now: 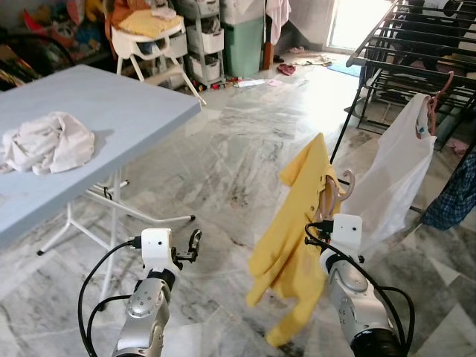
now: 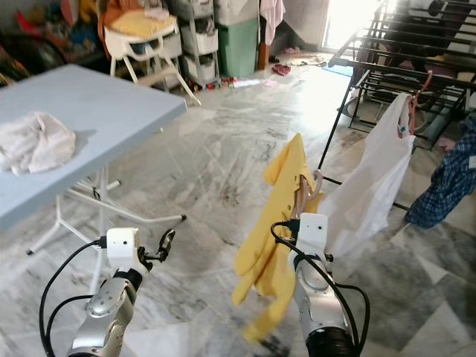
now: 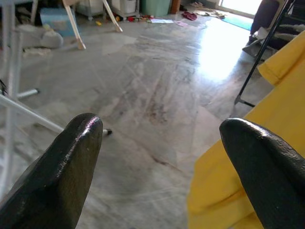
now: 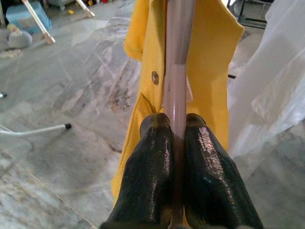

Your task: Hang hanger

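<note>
Gripping the hanger (image 4: 175,95), right tool (image 4: 177,143) seemingly nears the rack (image 1: 416,52).

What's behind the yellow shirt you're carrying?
Behind the yellow shirt, held on its pink hanger by the right gripper, a white garment hangs from the black drying rack. The shirt covers the garment's lower left edge.
</note>
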### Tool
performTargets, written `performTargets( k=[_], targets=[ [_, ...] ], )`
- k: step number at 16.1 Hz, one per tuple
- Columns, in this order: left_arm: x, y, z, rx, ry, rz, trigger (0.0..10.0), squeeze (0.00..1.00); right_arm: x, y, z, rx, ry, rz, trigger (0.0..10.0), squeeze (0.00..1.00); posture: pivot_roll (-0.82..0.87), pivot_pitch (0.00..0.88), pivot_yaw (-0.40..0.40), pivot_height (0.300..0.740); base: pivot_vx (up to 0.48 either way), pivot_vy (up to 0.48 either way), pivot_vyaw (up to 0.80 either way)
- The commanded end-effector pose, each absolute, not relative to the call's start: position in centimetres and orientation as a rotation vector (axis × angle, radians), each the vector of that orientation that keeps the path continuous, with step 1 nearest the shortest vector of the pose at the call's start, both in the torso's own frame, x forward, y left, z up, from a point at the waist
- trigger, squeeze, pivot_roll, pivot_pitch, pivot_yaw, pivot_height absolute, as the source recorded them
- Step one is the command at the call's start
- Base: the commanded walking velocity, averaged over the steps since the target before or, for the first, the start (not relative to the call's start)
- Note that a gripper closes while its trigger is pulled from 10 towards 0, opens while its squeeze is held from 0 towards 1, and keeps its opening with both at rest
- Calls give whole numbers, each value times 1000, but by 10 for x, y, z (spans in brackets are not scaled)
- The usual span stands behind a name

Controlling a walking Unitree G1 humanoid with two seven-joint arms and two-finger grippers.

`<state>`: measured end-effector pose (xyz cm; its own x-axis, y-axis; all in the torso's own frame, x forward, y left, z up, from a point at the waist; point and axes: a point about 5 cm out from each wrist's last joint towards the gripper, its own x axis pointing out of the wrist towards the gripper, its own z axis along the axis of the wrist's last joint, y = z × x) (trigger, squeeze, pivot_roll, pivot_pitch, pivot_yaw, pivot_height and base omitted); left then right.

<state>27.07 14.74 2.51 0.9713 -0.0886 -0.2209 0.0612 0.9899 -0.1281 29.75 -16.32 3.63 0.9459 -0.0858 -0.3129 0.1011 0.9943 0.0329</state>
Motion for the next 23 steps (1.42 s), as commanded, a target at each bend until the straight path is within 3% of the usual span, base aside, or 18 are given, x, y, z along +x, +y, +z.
performTargets(
  k=[1,5,15,23],
  targets=[
    [275,147,29,-128,212,-74,10000,0,305,-162,49,41,266,-83,10000,0,-13,0,-22,740,0,0,0],
    [273,147,31,-175,191,-76,10000,0,306,-159,49,26,270,-50,10000,0,-8,0,-20,740,0,0,0],
    [270,148,27,-177,209,-121,10000,0,311,-158,53,36,250,-64,10000,0,-18,0,22,740,336,0,-585],
    [271,144,29,-180,213,-152,10000,0,309,-159,51,37,249,-76,10000,0,-29,0,48,740,387,229,0]
  ],
)
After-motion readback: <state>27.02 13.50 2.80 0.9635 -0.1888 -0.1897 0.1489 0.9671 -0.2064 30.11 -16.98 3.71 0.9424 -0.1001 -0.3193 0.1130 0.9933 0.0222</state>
